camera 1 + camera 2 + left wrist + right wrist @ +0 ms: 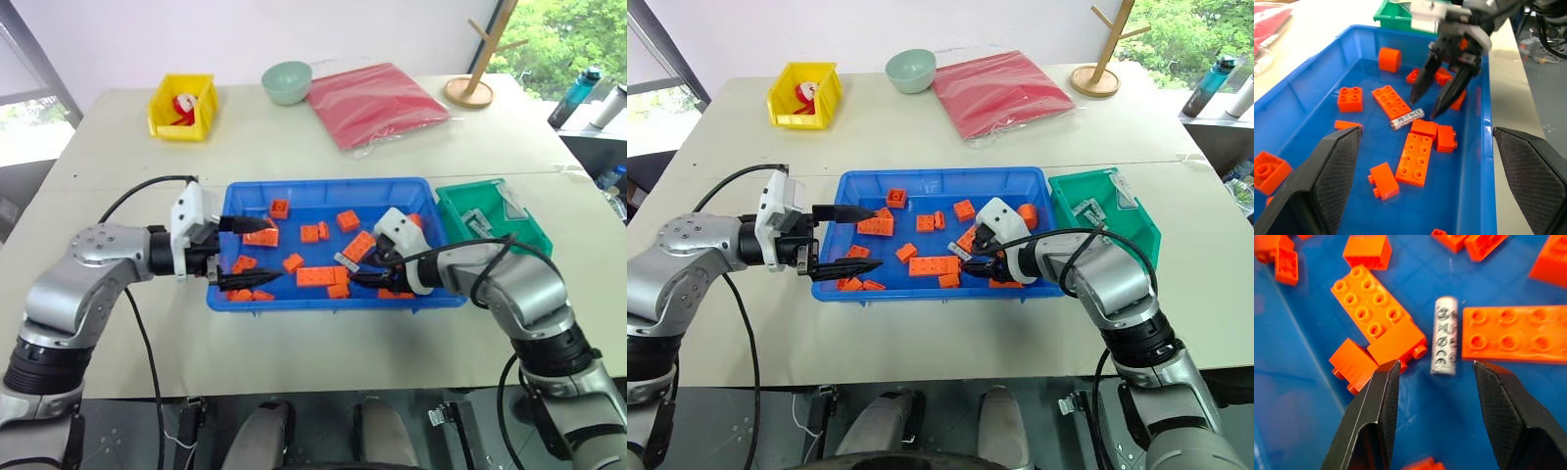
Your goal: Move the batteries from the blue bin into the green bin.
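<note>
The blue bin (pixel 323 185) sits mid-table with several orange bricks (pixel 323 275) scattered in it. One silver-grey battery (pixel 1444 335) with black print lies flat on the bin floor between bricks, also seen as battery (pixel 1407 118). My right gripper (pixel 1435 364) hovers open just over it, a finger on each side, not touching it. My left gripper (pixel 276 251) stands open at the bin's left end, pointing across it, with nothing between its fingers. The green bin (pixel 490 220) stands right of the blue bin, with small silver-grey pieces inside.
A yellow bin (pixel 183 106), a pale green bowl (pixel 286 82), a red pouch (pixel 377 101) and a wooden stand (pixel 475 83) line the table's far side. Bottles (pixel 578 96) stand off the far right corner.
</note>
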`<move>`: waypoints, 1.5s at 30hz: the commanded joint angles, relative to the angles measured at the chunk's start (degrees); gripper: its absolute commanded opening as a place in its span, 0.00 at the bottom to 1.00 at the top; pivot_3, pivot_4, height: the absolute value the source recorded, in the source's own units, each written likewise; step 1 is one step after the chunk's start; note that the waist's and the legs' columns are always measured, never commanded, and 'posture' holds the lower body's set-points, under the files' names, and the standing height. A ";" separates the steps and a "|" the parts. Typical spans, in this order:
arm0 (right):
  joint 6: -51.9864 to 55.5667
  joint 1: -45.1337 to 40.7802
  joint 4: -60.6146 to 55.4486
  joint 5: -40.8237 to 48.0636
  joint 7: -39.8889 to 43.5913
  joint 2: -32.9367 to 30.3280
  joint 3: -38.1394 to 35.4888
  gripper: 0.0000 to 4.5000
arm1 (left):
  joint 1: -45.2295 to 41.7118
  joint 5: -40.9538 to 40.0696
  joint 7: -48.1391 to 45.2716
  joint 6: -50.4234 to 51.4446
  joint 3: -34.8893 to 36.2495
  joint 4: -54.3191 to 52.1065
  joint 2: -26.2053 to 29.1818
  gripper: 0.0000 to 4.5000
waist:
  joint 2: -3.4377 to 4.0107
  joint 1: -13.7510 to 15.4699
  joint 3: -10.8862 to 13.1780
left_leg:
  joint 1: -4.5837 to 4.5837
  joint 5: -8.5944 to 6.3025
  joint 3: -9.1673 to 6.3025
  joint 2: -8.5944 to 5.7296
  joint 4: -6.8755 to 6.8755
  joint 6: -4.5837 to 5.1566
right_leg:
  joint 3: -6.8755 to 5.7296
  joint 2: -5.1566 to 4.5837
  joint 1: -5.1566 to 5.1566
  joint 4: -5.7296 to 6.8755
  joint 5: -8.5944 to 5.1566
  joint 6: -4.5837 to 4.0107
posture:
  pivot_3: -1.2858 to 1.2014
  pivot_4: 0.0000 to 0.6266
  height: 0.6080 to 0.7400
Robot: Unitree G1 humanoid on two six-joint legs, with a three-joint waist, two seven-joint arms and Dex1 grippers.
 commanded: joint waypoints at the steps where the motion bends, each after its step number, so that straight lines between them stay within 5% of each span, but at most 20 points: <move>1: -2.76 -0.45 1.23 -0.81 -0.52 0.36 0.13 0.53 | 0.00 -0.85 0.35 -0.01 2.29 -1.82 0.86 1.00 | 0.00 -0.02 0.00 | 0.00 0.00 0.00 0.00 0.00 0.00 | 0.00 0.00 0.00 0.00 0.00 0.00 | 0.52 0.24 0.82; 9: -9.06 -1.01 7.16 -4.50 -0.97 1.74 3.58 0.53 | -2.13 -0.47 0.49 -0.11 1.94 -0.64 0.41 1.00 | -0.01 -0.05 0.00 | 0.03 0.00 0.00 0.00 0.00 0.00 | 0.00 0.01 0.02 -0.01 0.00 0.00 | 0.52 0.24 0.82; 15: -9.03 -1.22 6.13 -4.15 -1.14 2.86 2.60 0.01 | -3.54 -0.25 0.43 -0.09 1.50 0.16 0.24 1.00 | -0.01 -0.07 -0.01 | 0.04 0.00 0.00 0.00 0.01 0.00 | 0.00 0.01 0.03 0.01 0.00 0.00 | 0.52 0.24 0.82; 20: -2.47 -2.19 0.20 0.77 -1.32 2.27 -4.41 0.02 | -3.84 0.07 0.22 -0.53 1.19 1.06 -0.08 1.00 | -0.01 0.03 -0.01 | 0.04 0.00 0.00 -0.01 0.01 0.00 | 0.00 0.01 0.03 0.01 0.00 0.00 | 0.52 0.24 0.82; 27: 11.15 -7.38 -4.99 9.57 -1.36 -4.88 -25.18 0.02 | -2.35 1.02 -1.02 -1.76 0.87 2.75 -0.06 1.00 | 0.00 0.20 0.00 | 0.04 0.00 -0.01 -0.01 0.01 0.00 | -0.01 0.00 0.05 0.00 0.00 0.00 | 0.52 0.24 0.82; 33: 4.58 0.73 -0.11 7.39 -0.64 -14.45 -32.26 0.02 | -2.06 1.98 -2.18 -2.86 1.10 4.77 0.14 1.00 | -0.01 0.36 -0.01 | 0.04 -0.01 0.03 -0.02 -0.01 0.01 | -0.01 -0.01 0.11 -0.01 0.00 0.00 | 0.52 0.24 0.82; 37: -0.53 5.86 5.71 5.18 -3.08 -14.56 -35.50 0.02 | -3.46 2.55 -2.84 -3.45 0.61 6.41 -0.09 1.00 | -0.01 0.03 0.00 | 0.04 0.00 0.11 0.01 -0.02 0.01 | -0.01 -0.02 0.08 0.01 0.00 0.00 | 0.52 0.24 0.82; 45: -9.27 8.93 9.46 3.76 -2.92 -15.79 -35.54 0.82 | -5.34 3.35 -3.86 -4.39 0.29 9.04 -0.33 1.00 | 0.00 -0.02 0.00 | 0.05 0.00 0.13 0.01 -0.01 0.01 | -0.01 -0.01 0.08 0.03 0.00 0.00 | 0.52 0.24 0.82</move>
